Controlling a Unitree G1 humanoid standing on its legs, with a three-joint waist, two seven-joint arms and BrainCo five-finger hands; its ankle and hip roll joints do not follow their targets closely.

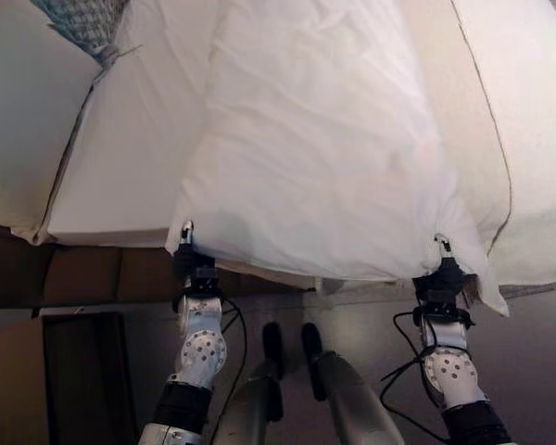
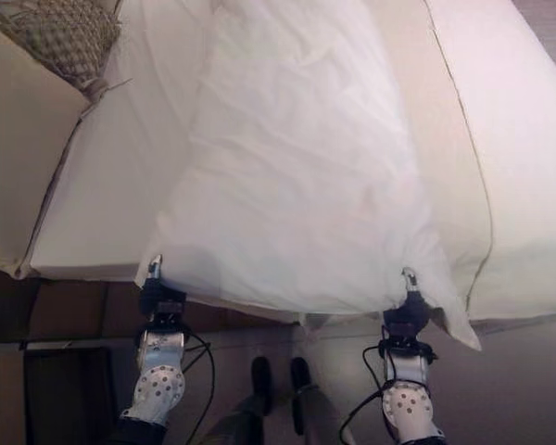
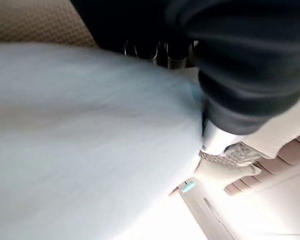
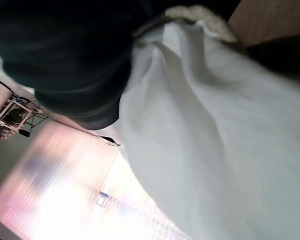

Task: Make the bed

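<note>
Both hands up at near edge of bed: L hand & R hand each pinching a near corner of white sheet, lifted and spread toward far end, part-laid, I'd say smoothing + pillows left.

I am in a bedroom, it seems, standing at the edge of a bed with a pale mattress. A white sheet is spread over it, and a grey knitted cushion lies at its far corner. Beside the bed is a grey floor.
</note>
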